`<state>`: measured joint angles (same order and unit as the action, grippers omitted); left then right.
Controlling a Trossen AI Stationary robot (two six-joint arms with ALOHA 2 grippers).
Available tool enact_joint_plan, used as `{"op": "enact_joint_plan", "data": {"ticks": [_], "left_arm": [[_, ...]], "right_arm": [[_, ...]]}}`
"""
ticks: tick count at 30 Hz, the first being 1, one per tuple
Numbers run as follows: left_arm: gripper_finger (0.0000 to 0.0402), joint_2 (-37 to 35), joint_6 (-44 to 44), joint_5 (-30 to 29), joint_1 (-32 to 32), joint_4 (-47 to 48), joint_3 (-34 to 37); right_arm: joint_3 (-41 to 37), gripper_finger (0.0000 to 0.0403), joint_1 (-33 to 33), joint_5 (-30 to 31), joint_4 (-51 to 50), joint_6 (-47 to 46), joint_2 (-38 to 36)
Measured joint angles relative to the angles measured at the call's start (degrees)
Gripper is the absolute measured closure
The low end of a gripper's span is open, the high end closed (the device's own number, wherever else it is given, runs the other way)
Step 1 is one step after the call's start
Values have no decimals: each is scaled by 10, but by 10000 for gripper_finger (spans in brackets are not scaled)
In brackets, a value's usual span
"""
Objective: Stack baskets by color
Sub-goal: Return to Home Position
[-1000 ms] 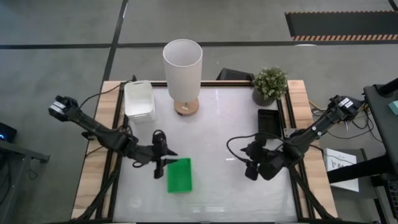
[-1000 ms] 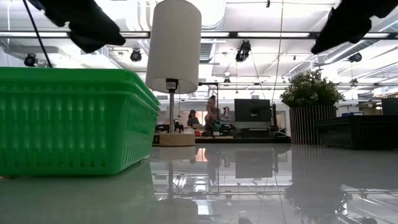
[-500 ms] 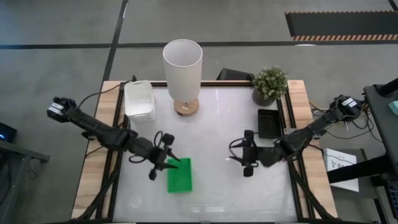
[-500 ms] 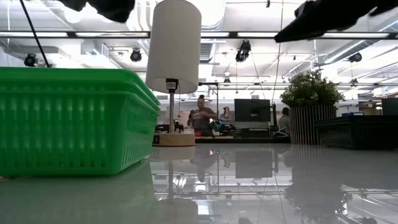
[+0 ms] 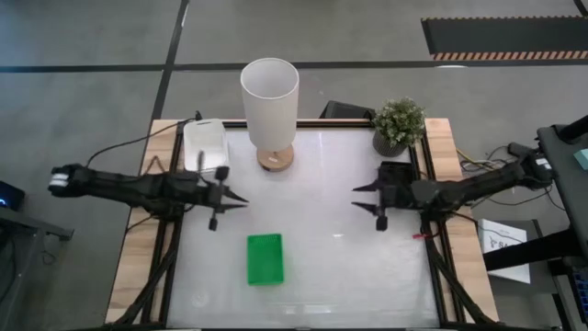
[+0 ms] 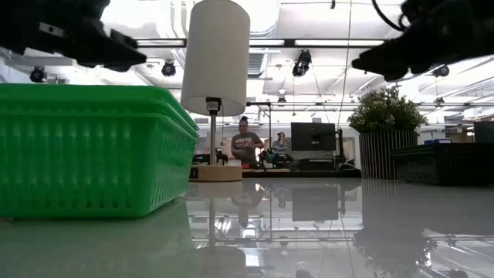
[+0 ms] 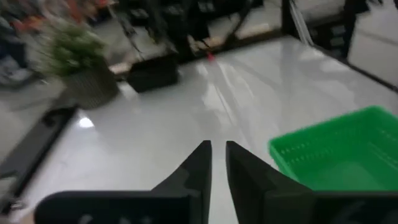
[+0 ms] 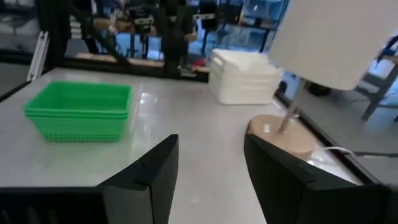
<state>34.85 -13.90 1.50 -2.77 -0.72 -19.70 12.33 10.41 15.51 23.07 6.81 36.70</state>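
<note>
The left gripper [image 5: 237,201], nearly closed and empty, reaches level toward the right gripper [image 5: 360,204], open; green baskets [image 5: 265,258] lie below between

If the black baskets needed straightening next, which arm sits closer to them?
Right, I'd judge. The right gripper hangs open beside the black baskets at the table's right edge; the left gripper is across the table, nearer the white baskets.

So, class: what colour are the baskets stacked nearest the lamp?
White: the baskets beside the lamp, best seen in the right wrist view.
</note>
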Motion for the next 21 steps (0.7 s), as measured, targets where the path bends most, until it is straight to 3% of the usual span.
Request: {"op": "enact_joint_plan", "data": {"ticks": [4, 9, 13, 17, 21], "left_arm": [[396, -112, 11, 2, 20, 0, 61], [399, -243, 43, 12, 21, 12, 134], [399, -338, 71, 10, 21, 16, 184], [399, -325, 76, 28, 21, -9, 190], [398, -311, 86, 26, 20, -8, 192]], "right_arm": [[-51, 227, -18, -9, 0, 14, -93], [-114, 227, -18, -9, -5, 40, -204], [-110, 227, -18, -5, -116, 37, -284], [-100, 227, -18, -4, -201, 38, -359], [-92, 227, -18, 9, -253, 47, -365]]}}
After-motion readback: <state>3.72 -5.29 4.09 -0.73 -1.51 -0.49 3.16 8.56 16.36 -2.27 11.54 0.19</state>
